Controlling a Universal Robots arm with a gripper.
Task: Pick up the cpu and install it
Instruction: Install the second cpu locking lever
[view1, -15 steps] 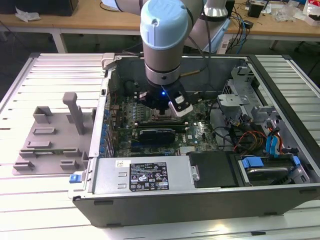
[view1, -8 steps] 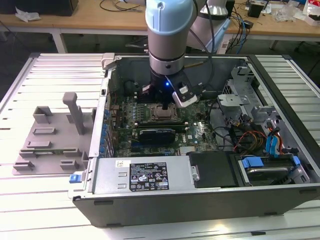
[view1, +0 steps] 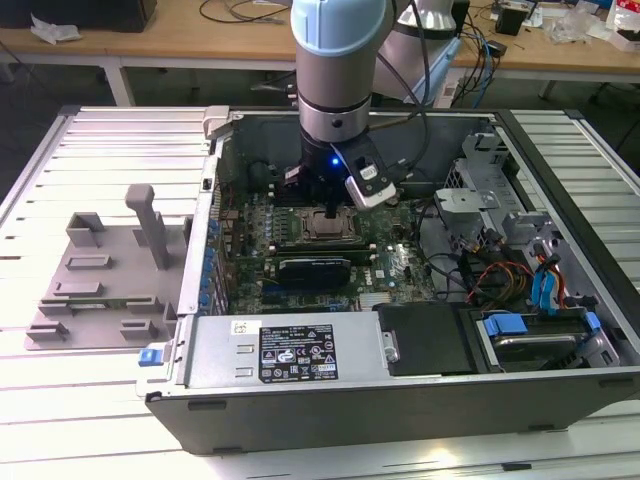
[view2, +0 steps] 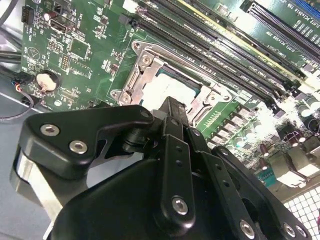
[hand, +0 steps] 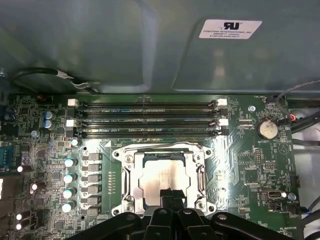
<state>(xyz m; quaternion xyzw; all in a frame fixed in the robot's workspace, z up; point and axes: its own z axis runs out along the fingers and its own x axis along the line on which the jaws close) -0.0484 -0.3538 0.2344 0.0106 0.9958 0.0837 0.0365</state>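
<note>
**Hovering over the socket with the CPU seated inside**

Reaching down into the open computer case (view1: 560, 170), the gripper (hand: 169, 196) hangs directly above the motherboard socket; in the first wrist view its dark fingertips overlap the near edge of the chip, and they are pressed together, though whether they are touching the chip cannot be told from these angles. The cpu (hand: 165, 172) lies flat inside the socket frame (hand: 162, 150), its silvery-grey top level within the metal surround, at lower centre of the first wrist view and at centre of the second wrist view (view2: 172, 85). Just beyond the socket run the black memory slots (hand: 150, 117), and a round coin battery (hand: 266, 129) sits on the green motherboard (hand: 240, 170) toward the right of that frame. In the exterior view the arm (view1: 338, 70) descends from the top centre, with a blue light glowing near its wrist. A grey fixture tray (view1: 100, 275) rests on the slatted table (view1: 60, 160) at the exterior view's left, right beside the case.
</note>
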